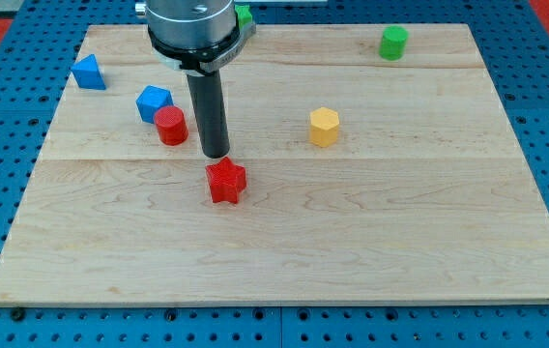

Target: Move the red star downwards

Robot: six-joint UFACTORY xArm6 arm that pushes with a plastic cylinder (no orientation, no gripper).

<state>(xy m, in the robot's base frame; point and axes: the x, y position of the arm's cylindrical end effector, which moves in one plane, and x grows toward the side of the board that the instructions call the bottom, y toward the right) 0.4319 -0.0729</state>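
Observation:
The red star point(226, 181) lies on the wooden board point(352, 242), a little left of the middle. My tip point(216, 154) stands just above the star towards the view's top, close to its upper edge; I cannot tell whether they touch. The dark rod rises from there to the arm's round head at the view's top.
A red cylinder point(171, 126) and a blue block point(154, 101) sit left of the rod. A blue triangular block point(89, 72) lies at the upper left. A yellow hexagon point(324, 127) is right of centre, a green block point(393, 43) at the upper right, another green block point(244, 14) behind the arm.

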